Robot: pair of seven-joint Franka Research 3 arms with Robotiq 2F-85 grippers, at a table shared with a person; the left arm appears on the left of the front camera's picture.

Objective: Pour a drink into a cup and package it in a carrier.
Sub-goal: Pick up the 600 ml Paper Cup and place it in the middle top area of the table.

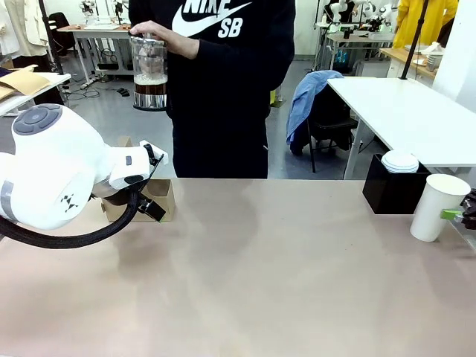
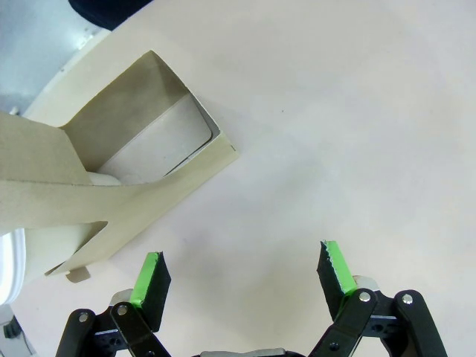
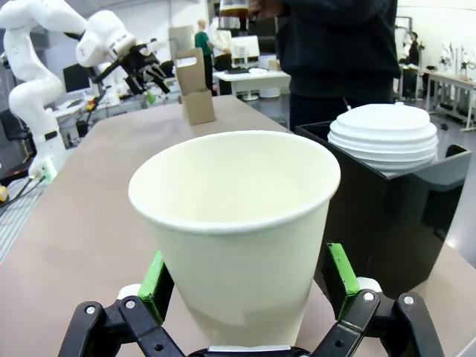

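Standing near the right edge of the table (image 1: 260,282), the white paper cup (image 1: 439,207) is seen with its mouth up, so its long way runs straight up and down. It is flanked by the right gripper (image 3: 245,277), whose fingers are spread wide on either side of it; no squeeze is seen. The cup looks empty, so it is judged light, thin and easy to squash or tip. It should be held softly around the middle, not at the rim. The drink (image 1: 150,88) is held high above the far side in a glass jug (image 1: 149,56), which is gripped at the lid by a person's hand (image 1: 158,33). The jug is upright, and it is judged heavy and breakable. The carrier (image 2: 111,167) is set at the left, with pockets open to the top and handle tab pointing up. It is bendy cardboard, best lifted by that tab. The left gripper (image 2: 242,271) is hung just beside it, fingers spread, nothing held.
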